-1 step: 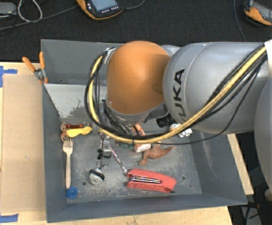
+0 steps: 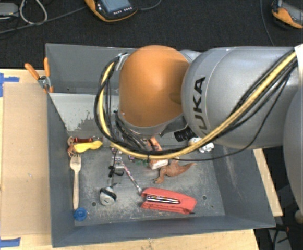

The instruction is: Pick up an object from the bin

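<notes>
Closest to lens: orange wrist cover [image 2: 154,85] on the arm, masking the top of the hand [image 2: 117,166]. Hand low over the floor of the bin [image 2: 62,119], about mid-bin. Open or closed: cannot tell. Nothing seen gripped.

Nearest candidates:
- thin striped stick [image 2: 133,183], running from just under the hand toward the red flat case [image 2: 168,201]
- small round grey thing [image 2: 108,196], just past the hand toward the bin's near wall
- brown toy dinosaur [image 2: 173,169], near the hand on the arm's side

Well off on the side away from the arm: yellow banana-shaped toy [image 2: 86,146], pale fork [image 2: 75,177], blue cap [image 2: 79,214].

Judgement: no target committed yet, pick not started.

To do it well:
- Choose one item and centre the hand over it.
- Turn the wrist so the closing line crosses its narrow axis.
- Descend straight and close only at floor level.
- Prefer the dinosaur: bulky and easy to pinch.
- Skip the stick: thin, likely to roll or slip.
</notes>
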You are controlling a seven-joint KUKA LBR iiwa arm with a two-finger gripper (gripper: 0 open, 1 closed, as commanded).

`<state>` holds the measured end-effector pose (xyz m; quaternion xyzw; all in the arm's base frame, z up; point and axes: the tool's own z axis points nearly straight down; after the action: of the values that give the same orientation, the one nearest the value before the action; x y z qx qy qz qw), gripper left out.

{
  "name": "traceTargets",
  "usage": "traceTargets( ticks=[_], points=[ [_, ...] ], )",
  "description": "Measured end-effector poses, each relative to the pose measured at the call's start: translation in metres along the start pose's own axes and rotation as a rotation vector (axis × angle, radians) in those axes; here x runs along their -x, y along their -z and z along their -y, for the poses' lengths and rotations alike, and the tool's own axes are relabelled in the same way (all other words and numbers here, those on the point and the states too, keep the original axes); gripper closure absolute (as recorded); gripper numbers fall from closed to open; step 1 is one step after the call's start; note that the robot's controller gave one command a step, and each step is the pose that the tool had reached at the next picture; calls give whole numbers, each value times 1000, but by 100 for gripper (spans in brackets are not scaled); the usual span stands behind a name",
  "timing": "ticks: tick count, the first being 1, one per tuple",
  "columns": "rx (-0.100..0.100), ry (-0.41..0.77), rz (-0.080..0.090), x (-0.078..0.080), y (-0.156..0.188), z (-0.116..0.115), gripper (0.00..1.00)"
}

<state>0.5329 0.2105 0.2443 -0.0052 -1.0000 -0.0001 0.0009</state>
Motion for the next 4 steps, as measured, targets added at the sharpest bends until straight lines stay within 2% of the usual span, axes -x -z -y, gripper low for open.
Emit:
traceTargets(
  ticks=[1, 2, 3, 4],
  points=[
    [1, 12, 2, -11, -62, 40, 0],
    [4, 6, 5, -14, -114, 71, 0],
    [3, -87, 3, -21, -173, 88, 0],
    [4, -71, 6, -21, -102, 109, 0]
  ],
)
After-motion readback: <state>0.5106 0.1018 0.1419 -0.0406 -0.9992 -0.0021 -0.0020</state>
